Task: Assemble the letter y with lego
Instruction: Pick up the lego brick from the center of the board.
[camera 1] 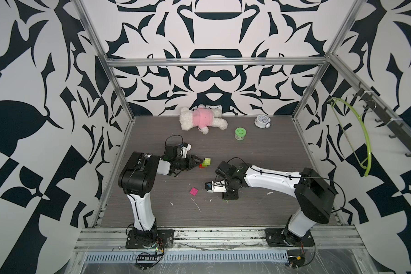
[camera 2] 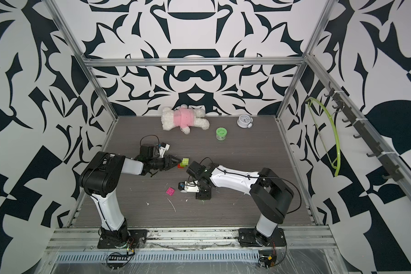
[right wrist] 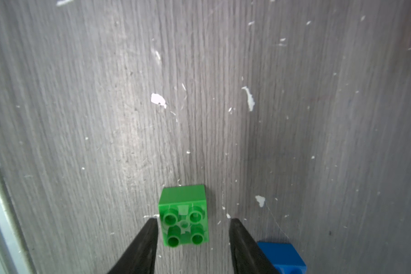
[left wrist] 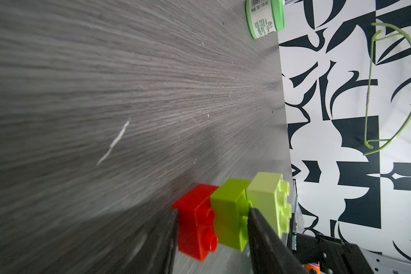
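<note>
Only the right wrist view is clearly showing the right jaws spread around the green brick (right wrist: 184, 218), blue brick (right wrist: 282, 257) getting cropped, while the left jaws are pinching the red-lime-pale stack (left wrist: 230, 204).

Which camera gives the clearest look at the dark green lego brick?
The right wrist view: the green brick sits on the table, studs facing the camera, unobstructed, between the open jaws of the right gripper. In both top views the right arm covers it. The left wrist view does not show it.
</note>
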